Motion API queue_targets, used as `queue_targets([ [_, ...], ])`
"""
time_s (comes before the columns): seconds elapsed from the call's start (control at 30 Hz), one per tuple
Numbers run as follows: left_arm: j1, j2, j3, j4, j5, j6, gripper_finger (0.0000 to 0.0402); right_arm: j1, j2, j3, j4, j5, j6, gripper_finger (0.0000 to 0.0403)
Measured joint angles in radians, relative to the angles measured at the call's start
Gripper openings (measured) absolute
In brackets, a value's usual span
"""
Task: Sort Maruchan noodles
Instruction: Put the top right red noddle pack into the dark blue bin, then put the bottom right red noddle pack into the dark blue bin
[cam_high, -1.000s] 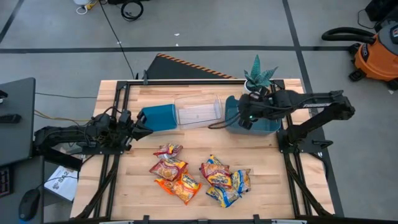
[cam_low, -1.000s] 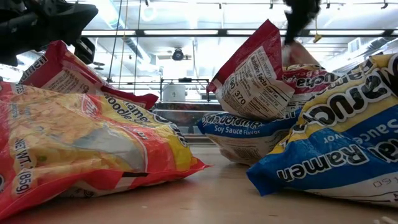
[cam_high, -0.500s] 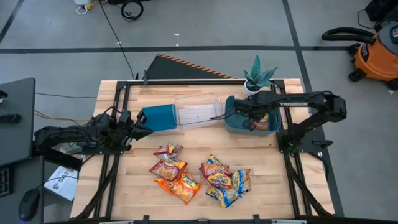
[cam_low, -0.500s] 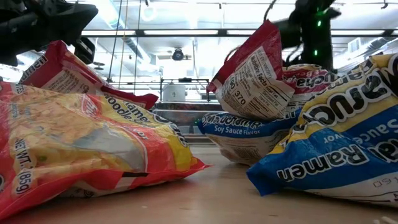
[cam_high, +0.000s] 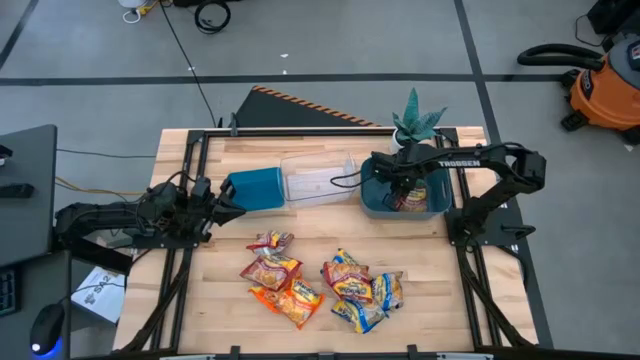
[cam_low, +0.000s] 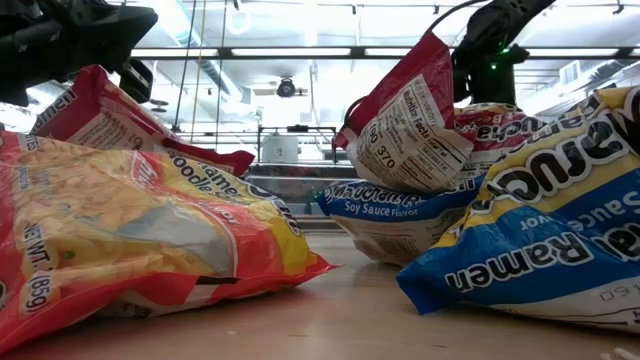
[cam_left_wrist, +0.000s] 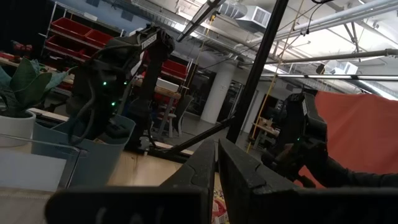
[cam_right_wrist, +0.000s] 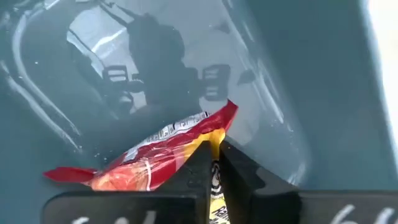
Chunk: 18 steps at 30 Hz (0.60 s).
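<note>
Several Maruchan packets lie in two loose piles on the wood table, an orange-red pile (cam_high: 275, 275) and a blue-and-yellow pile (cam_high: 360, 290). They fill the low view (cam_low: 150, 230). My right gripper (cam_high: 405, 192) points down inside the teal bin (cam_high: 375, 195) at the table's far right, shut on a red-and-yellow packet (cam_right_wrist: 149, 165). My left gripper (cam_high: 225, 207) waits shut at the table's left side, beside a teal bin lying on its side (cam_high: 255, 188), and touches nothing (cam_left_wrist: 216, 149). My right gripper (cam_right_wrist: 214, 152) pinches the red-and-yellow packet by one end (cam_right_wrist: 211, 132) between its two fingers, coming from above and pointing down into the teal bin. The packet stretches out ahead of the fingers over the bin's floor (cam_right_wrist: 280, 74). Whether it touches the floor I cannot tell.
A clear bin (cam_high: 320, 178) lies between the two teal bins along the far side. A potted plant (cam_high: 415, 125) stands behind the right bin. Bare wood shows at the near left (cam_high: 215, 300) and the near right (cam_high: 430, 300).
My right arm has drawn in over the right teal bin, and its gripper has gone down into the bin with the packet. The piles and my left arm have stayed still.
</note>
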Motion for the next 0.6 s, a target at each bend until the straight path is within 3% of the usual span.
queue_targets([
  [0.37, 0.0, 0.0, 0.0, 0.0, 0.0, 0.0, 0.0027, 0.028, -0.083, 0.159, -0.043, -0.008, 0.005, 0.0106],
  [0.6, 0.0, 0.0, 0.0, 0.0, 0.0, 0.0, 0.0027, 0.194, -0.128, 0.235, 0.115, -0.062, -0.036, 0.0118],
])
